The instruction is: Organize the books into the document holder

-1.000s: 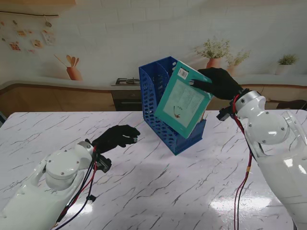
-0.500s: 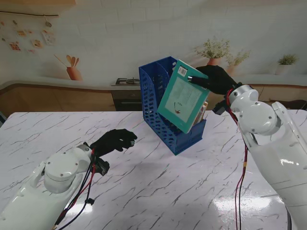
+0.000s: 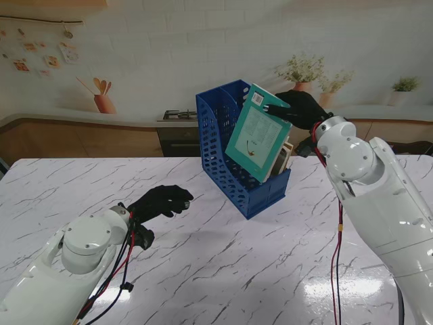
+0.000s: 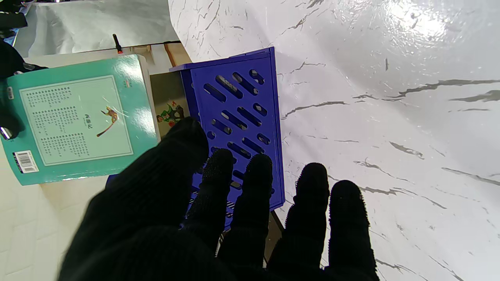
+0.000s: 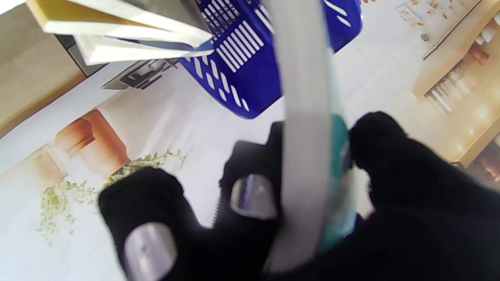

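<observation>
Marble table point(image 3: 223, 257); book point(image 3: 257, 135) in right hand point(image 3: 303, 108)

Books point(image 3: 287, 154) crowding holder's point(image 3: 215, 128) right side

Document holder point(image 3: 223, 145) showing deep blue with slotted cutout sides. Book point(image 3: 257, 135) showing teal cover, pale green panel, white barcode patch. Desk point(image 3: 237, 257) showing white marble with grey veins. Both hands, left hand point(image 3: 162, 201) and right hand point(image 3: 301, 108), wearing black gloves. Arms showing glossy white.
</observation>
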You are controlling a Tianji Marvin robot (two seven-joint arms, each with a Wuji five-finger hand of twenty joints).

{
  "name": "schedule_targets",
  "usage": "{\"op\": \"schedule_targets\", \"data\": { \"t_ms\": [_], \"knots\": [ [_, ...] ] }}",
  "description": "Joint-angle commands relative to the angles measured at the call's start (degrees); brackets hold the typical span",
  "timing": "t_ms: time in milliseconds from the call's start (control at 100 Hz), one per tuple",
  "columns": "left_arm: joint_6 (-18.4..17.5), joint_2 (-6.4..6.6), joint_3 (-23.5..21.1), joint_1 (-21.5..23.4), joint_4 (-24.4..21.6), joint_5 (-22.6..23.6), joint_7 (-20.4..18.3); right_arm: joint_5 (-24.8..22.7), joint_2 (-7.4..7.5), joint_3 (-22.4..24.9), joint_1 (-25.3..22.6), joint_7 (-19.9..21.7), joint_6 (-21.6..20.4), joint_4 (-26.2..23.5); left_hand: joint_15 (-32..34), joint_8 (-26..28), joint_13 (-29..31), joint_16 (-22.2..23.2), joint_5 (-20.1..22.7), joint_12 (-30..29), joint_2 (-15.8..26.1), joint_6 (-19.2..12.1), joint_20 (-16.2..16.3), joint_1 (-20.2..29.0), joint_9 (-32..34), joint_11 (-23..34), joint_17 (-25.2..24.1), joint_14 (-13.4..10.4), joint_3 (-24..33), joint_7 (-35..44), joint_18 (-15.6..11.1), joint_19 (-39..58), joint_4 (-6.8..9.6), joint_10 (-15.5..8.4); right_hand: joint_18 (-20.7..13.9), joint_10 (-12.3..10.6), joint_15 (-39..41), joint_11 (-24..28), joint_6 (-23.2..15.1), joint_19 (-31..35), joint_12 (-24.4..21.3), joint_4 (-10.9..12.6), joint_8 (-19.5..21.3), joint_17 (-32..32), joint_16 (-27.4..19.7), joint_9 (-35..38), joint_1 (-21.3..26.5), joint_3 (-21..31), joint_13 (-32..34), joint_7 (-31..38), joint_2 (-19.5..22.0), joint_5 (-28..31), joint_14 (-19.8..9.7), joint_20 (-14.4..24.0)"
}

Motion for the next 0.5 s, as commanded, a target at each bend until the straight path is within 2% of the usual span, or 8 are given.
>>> {"op": "schedule_targets", "data": {
  "t_ms": [0, 130, 490],
  "knots": [
    [-0.86, -0.11, 0.14, 0.03, 0.14, -0.10, -0.79, -0.28, -0.95, -0.62, 0.71, -0.11, 0.18, 0.25, -0.57, 0.62, -1.23, 0.12, -0.43, 0.66, -1.20, -2.07, -0.58, -0.86, -0.58, 0.29, -0.70, -1.84, 0.83, 0.65, -1.44, -1.45, 0.84, -1.60, -40.74, -0.97, 2.83, 3.30, -6.43, 16.06, 1.68, 0.68, 1.82, 3.19, 1.10, 2.76, 4.15, 4.30, 1.11, 0.15, 6.84, 1.86, -13.32, 0.96],
    [-0.61, -0.08, 0.13, 0.02, 0.10, -0.21, -0.96, -2.37, -1.06, -2.32, 2.14, -0.83, 0.10, 1.89, -0.56, 0.61, -1.20, 0.15, -0.45, 0.64, -1.21, -2.03, -0.66, -0.85, -0.70, 0.26, -0.73, -1.75, 0.99, 0.67, -1.66, -1.52, 0.81, -1.62, -40.32, -1.27, 2.70, 3.15, -6.74, 16.06, 1.55, 0.72, 1.78, 3.07, 0.97, 2.79, 4.05, 4.17, 1.10, 0.12, 6.79, 1.76, -13.50, 0.58],
    [-0.15, 0.03, -0.18, 0.22, -0.10, 0.22, -1.22, -2.58, -2.50, -7.12, 5.81, -4.86, -0.18, 7.37, -0.42, 0.61, -1.06, 0.23, -0.27, 0.63, -1.31, -1.97, -0.80, -0.84, -0.61, 0.34, -0.66, -1.89, 1.33, 0.76, -2.03, -1.59, 0.74, -1.58, -39.84, -0.92, 2.90, 3.08, -6.27, 16.06, 1.47, 0.72, 1.61, 3.06, 0.99, 2.62, 4.24, 4.15, 1.10, 0.02, 6.77, 1.48, -12.96, 0.62]
  ]
}}
